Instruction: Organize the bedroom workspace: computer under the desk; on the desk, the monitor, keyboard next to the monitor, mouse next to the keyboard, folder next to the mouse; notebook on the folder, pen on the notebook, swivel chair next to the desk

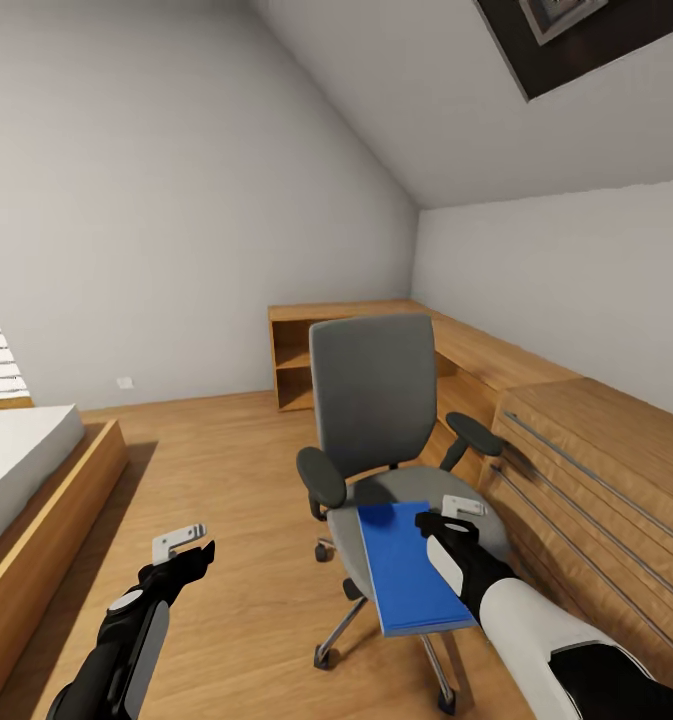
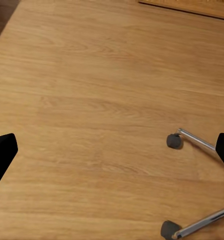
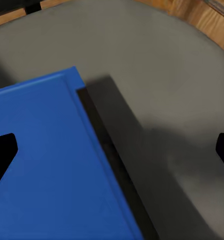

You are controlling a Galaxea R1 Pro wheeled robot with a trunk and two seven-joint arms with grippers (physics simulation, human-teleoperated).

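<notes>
Right tool [image 1: 454, 516], fingers spread and gripping nothing, hovers over the folder's [image 1: 408, 568] 3 o'clock edge. I judge the folder, overhanging the swivel chair [image 1: 371, 400] seat toward 6 o'clock, could slide off, or the chair could roll on its casters [image 2: 173, 140]. Left tool [image 1: 188, 548], also spread, hangs over bare wooden floor [image 1: 236, 470]. Sloped ceiling; bed [image 1: 21, 460] at 9 o'clock.

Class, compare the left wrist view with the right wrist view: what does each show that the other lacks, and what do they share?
Left wrist view: bare wooden floor and the swivel chair's chrome legs with casters. Right wrist view: the blue folder lying on the chair's grey seat. Shared: parts of the swivel chair, and dark claw fingertips spread at either edge.
</notes>
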